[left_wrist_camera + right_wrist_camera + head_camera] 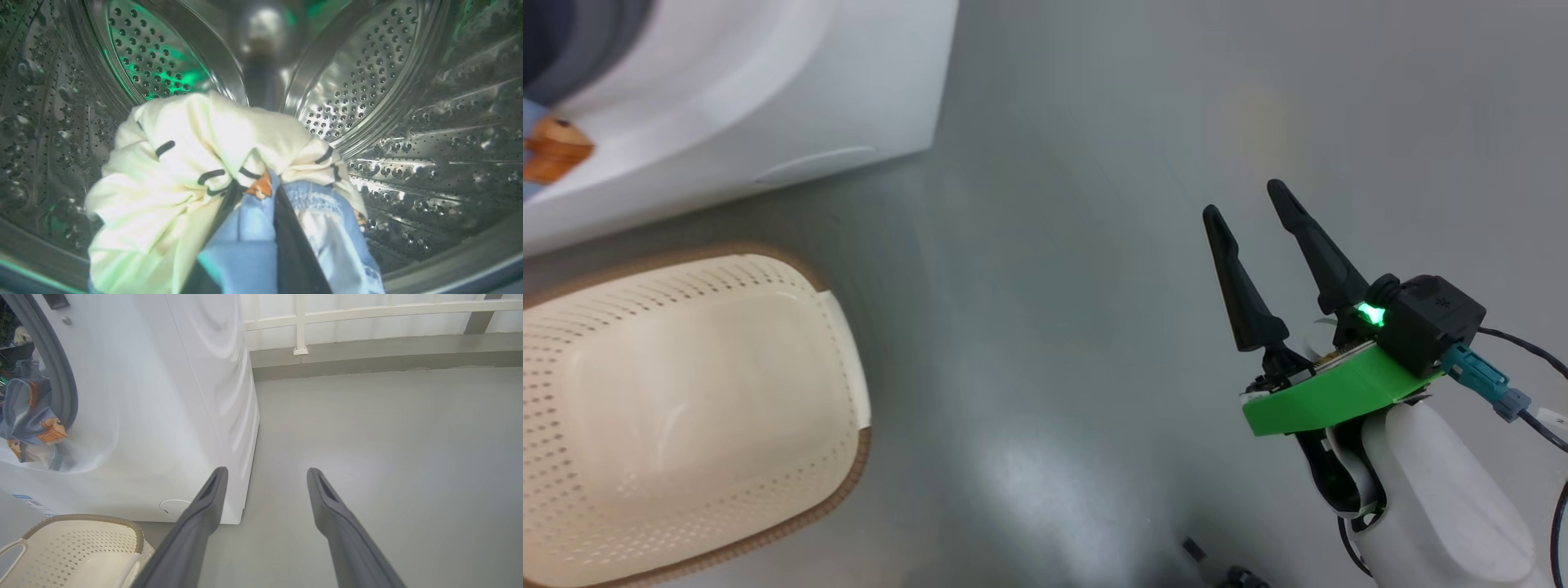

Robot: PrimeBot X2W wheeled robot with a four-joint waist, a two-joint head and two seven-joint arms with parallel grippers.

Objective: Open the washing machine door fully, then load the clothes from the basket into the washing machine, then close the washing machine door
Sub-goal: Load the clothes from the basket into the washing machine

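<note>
Clothes [184,196] were a soft bundle inside the shiny steel drum [367,81] with many little holes, in the white boxy washing machine [143,416]. One was a cream-white piece [163,134] with black letters, and one was a blue piece [245,245] printed with orange-brown bears. The left gripper [257,196] was clenched on the blue piece, its two dark fingers [294,245] pinching a fold. The right gripper [1245,202] was spread wide and held nothing, over the grey floor [1054,286], off to the side of the machine.

The step looked like dropping this load. To do it well, the left gripper should reach deep, past the grey-blue rubber ring [67,379], before letting go. Then it should open wide and pull straight back, so no cloth catches on a finger and gets dragged out. Some blue bear cloth [24,408] hung right at the rubber ring, and it would likely need a push inward, or the door could pinch it.

The cream-white plastic basket [686,392] with a brown woven-look rim sat on the floor just beside the machine. Its left part was cut off in the head view, so a leftover piece there could not be ruled out. The cream-white piece hid the fingertips and much of the drum's bottom. Whether the bundle touched the drum could not be told.
</note>
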